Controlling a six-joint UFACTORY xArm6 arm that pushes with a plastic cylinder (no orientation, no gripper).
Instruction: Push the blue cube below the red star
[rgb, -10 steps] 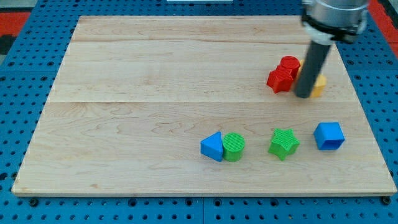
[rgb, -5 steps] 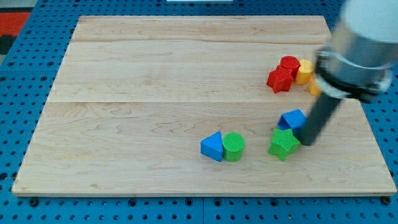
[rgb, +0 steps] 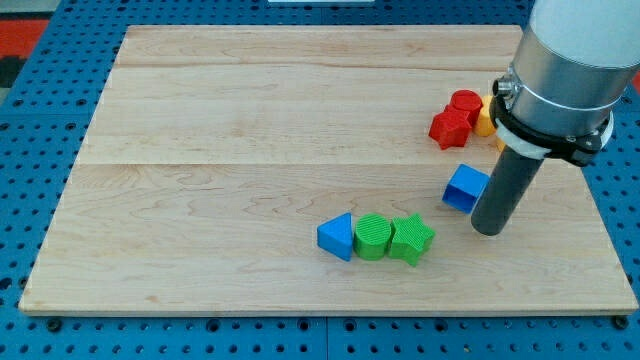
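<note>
The blue cube (rgb: 466, 187) sits on the counter (rgb: 250, 130) just below and slightly to the view's right of the red star (rgb: 449, 129), with my tip (rgb: 488, 229) touching or just beside its lower right side. A push upward from here could, I judge, carry the cube into the star and the red cylinder (rgb: 465, 104) and yellow block (rgb: 487, 118) beside it, scattering them. There is no pincer, only the rod, which holds nothing.
</note>
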